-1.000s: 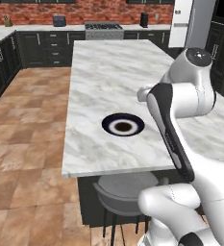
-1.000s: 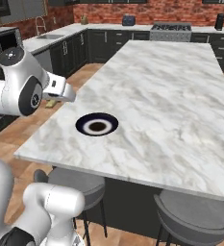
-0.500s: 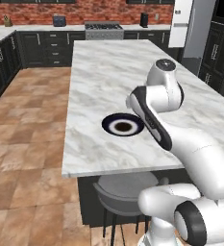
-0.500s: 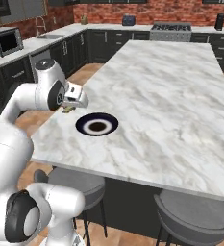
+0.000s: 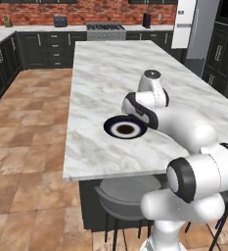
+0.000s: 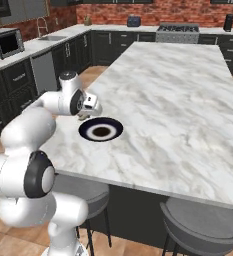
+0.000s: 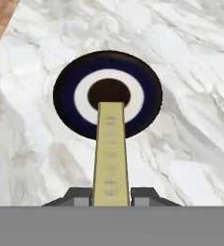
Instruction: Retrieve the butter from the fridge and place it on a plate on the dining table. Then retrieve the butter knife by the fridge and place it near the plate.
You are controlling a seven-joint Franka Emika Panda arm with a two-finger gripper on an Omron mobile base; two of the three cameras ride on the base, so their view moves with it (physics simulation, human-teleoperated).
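One stick of butter [image 7: 111,153] clamped between the gripper [image 7: 111,194] tips, reaching out over the plate [image 7: 65,96] on the table [image 6: 188,115]. Best eased lower, centred on the brown middle, kept level, let go only once resting on it.

I see red brick wall [image 5: 86,12] across back. Dark cabinets [image 5: 47,49] under pale counter [image 6: 48,42], stove [image 5: 105,30] in middle of run. Terracotta tile floor [image 5: 27,127] left of island. Microwave [image 6: 7,42] and sink faucet [image 6: 39,25] on side counter. Grey stools [image 6: 203,230] tucked under near edge. Even, flat light.
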